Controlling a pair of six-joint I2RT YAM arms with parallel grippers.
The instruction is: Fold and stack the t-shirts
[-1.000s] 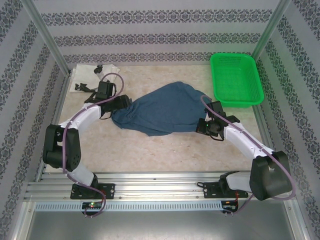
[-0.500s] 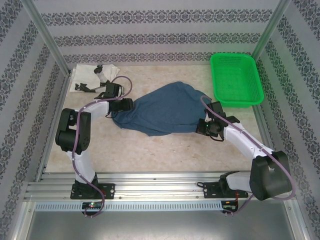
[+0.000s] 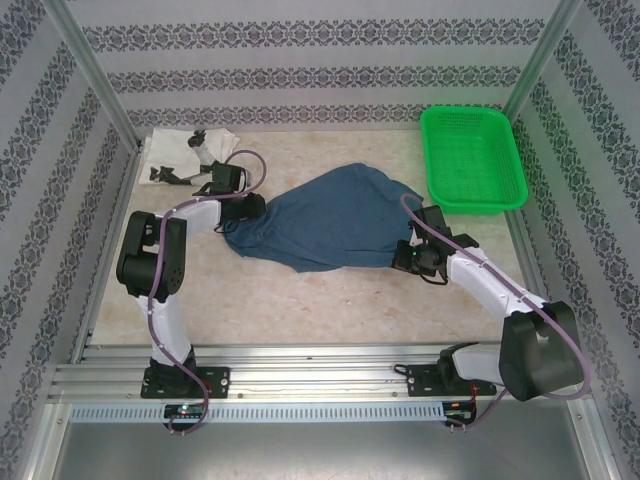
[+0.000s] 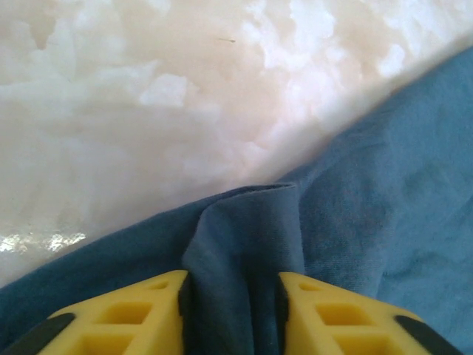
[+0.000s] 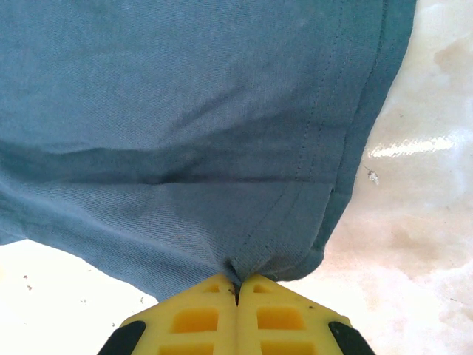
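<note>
Shirt (image 3: 330, 225), dk blue, rumpled | R claw (image 5: 236, 285) pinching hem | L claw (image 4: 230, 285) astride fold, grip unclear

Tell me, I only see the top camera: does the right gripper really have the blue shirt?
Observer: Yes, the right wrist camera shows the right gripper shut on a pinch of the blue shirt, beside its stitched hem.
Operator: And the left one?
Observer: On its wrist camera a raised ridge of shirt stands between the left gripper's two yellow fingers; whether it's pinched tight, I can't tell.
</note>
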